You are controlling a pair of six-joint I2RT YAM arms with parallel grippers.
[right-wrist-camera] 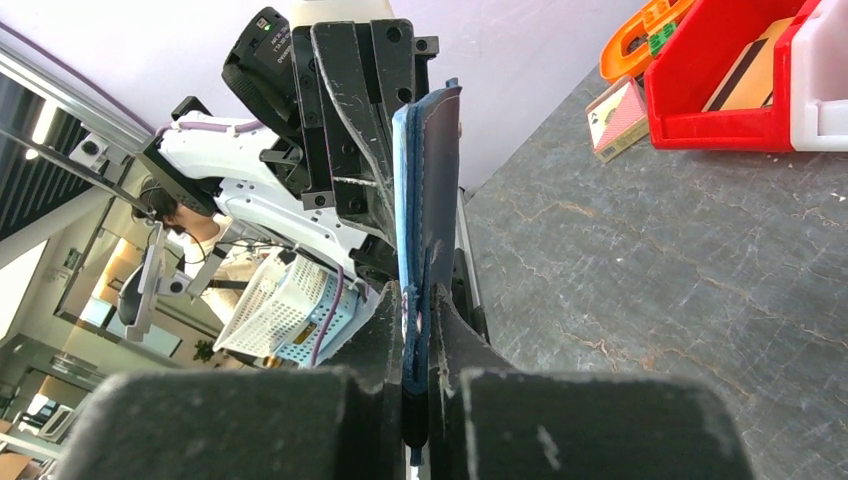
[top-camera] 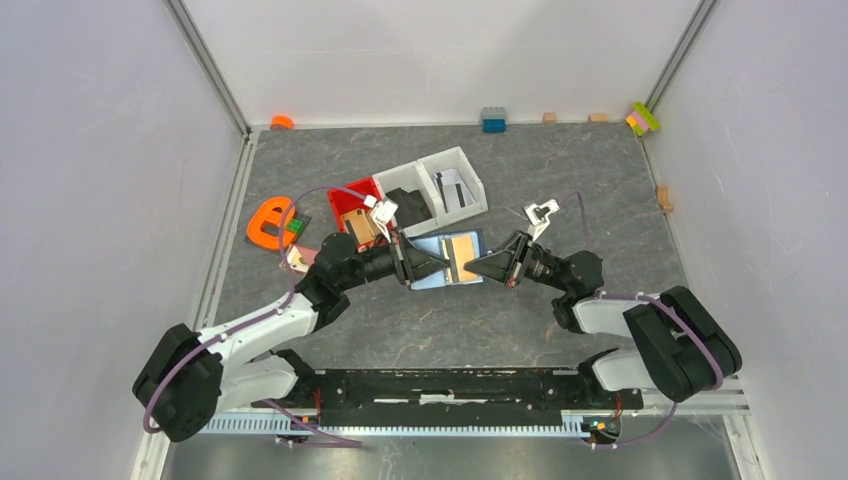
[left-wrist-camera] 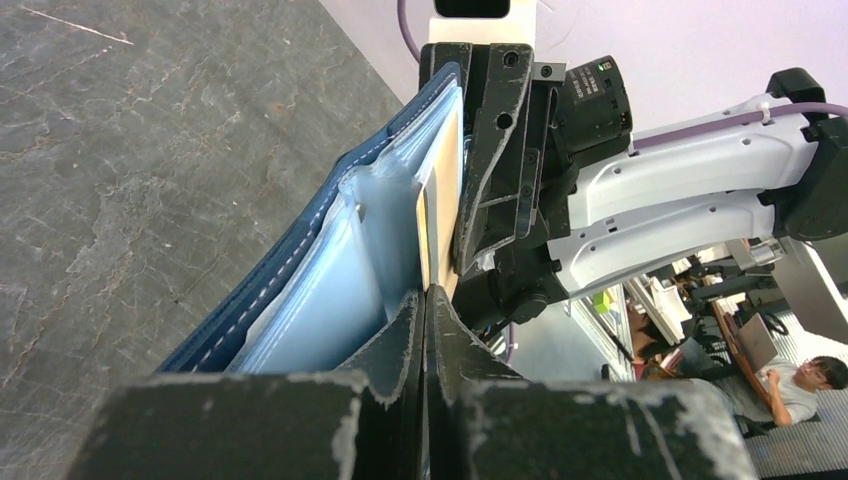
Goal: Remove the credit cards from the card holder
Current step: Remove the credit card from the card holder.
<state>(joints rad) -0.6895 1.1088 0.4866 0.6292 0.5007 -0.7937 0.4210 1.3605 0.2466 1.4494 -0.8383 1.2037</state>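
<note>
Two hands on one thing — my left hand [left-wrist-camera: 425, 318] and my right hand [right-wrist-camera: 420, 345] face each other over the middle of the worktop [top-camera: 560, 180], with the card holder [top-camera: 430, 246] spread open between them. My left hand is closed tight on the edge of a tan card near the holder's middle. In its own wrist view the fingers [left-wrist-camera: 398, 340] meet with no gap, right at the pale blue inner pockets, and a thin yellowish card edge [left-wrist-camera: 424, 220] stands just above the fingertips. My right hand is clamped on the holder's right edge: its wrist view shows the navy cover with its stitched seam pinched between the two fingers. The holder is clear of the worktop.

From above, the holder's inner face is up, light blue on the left, and a tan card-like piece [top-camera: 462, 255] with a dark stripe lies in its right half.

The credit cards [top-camera: 452, 188] that I can make out — light and dark grey — stand in the right-hand white bin [top-camera: 447, 155], beyond the holder. Just left of it sits a second white bin [top-camera: 400, 172] with a black thing [top-camera: 405, 203] inside, and left of that a red bin [top-camera: 345, 190] holding a tan striped piece [right-wrist-camera: 752, 72]. An orange object [top-camera: 265, 225] rests on the worktop near the left wall, well apart from the holder.
</note>
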